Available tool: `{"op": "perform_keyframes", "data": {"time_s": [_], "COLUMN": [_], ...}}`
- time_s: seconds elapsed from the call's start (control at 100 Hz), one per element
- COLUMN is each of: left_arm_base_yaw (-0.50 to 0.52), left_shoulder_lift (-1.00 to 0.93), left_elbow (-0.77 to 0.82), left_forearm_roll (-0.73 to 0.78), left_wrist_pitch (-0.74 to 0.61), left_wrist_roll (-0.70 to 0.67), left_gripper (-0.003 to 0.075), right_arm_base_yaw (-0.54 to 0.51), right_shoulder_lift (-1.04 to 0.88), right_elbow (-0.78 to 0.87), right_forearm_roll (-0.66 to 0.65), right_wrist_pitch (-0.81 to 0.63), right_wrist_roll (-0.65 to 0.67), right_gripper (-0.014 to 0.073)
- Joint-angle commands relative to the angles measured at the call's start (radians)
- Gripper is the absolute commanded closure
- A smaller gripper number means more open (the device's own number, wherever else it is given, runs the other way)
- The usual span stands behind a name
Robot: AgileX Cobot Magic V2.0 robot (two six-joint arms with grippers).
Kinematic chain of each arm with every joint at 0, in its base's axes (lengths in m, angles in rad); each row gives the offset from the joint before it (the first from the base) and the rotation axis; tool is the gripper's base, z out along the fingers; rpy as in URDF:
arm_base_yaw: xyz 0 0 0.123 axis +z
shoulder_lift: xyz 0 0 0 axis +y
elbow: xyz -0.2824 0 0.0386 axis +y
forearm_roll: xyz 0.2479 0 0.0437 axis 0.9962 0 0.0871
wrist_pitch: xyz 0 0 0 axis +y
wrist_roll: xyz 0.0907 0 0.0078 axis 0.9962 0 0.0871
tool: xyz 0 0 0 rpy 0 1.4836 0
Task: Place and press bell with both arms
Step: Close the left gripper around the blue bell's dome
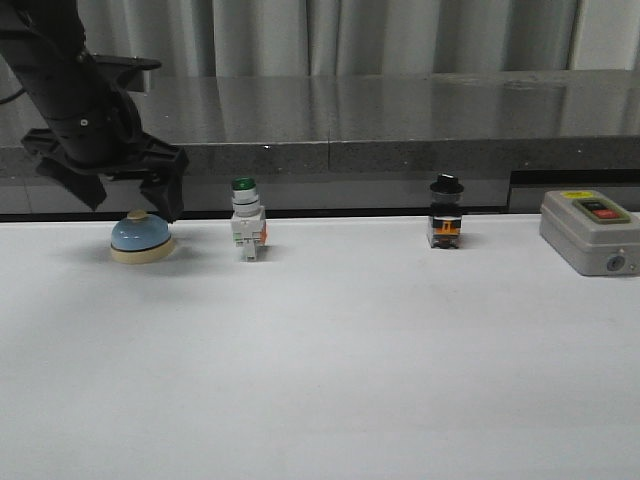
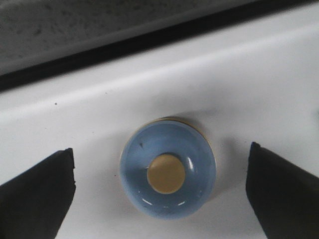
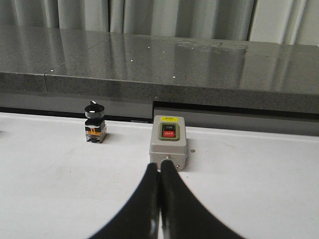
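Note:
The light-blue bell (image 1: pixel 141 237) with its cream base and button stands on the white table at the far left. My left gripper (image 1: pixel 130 195) hangs directly over it, open, its two black fingers spread wide on either side. From the left wrist the bell (image 2: pixel 168 173) appears from above, centred between the fingers (image 2: pixel 37 194) without touching them. My right gripper (image 3: pixel 160 168) is shut with nothing in it, pointing at a grey switch box. The right arm is out of the front view.
A green-capped white switch (image 1: pixel 247 224) stands right of the bell, a black-capped switch (image 1: pixel 446 213) further right. A grey switch box (image 1: pixel 592 230) with red and black buttons sits at the far right. A dark stone ledge (image 1: pixel 400 130) runs behind the table.

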Motion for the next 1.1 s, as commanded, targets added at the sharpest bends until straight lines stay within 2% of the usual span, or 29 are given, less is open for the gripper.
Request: {"op": "perform_keyframes", "data": {"time_s": [0.0, 0.76, 0.91, 1.09], "left_arm_base_yaw": [0.009, 0.011, 0.011, 0.011], "left_shoulder_lift": [-0.041, -0.021, -0.019, 0.019], "left_elbow": [-0.029, -0.029, -0.029, -0.029], "left_forearm_roll": [0.001, -0.032, -0.061, -0.067], "left_wrist_pitch": [-0.043, -0.093, -0.083, -0.048], "left_wrist_roll": [0.020, 0.160, 0.222, 0.231], "left_gripper": [0.0062, 0.0065, 0.0141, 0.0224], "right_arm_base_yaw": [-0.006, -0.006, -0.006, -0.006], "right_shoulder_lift": [-0.017, -0.017, -0.017, -0.017], "right_elbow": [-0.015, -0.015, -0.015, -0.015], "right_forearm_roll": [-0.009, -0.009, -0.009, -0.009], "right_wrist_pitch": [-0.085, -0.085, -0.085, -0.085], "right_wrist_roll": [-0.003, -0.003, -0.003, -0.003], "right_gripper": [0.0654, 0.0654, 0.0654, 0.0654]}}
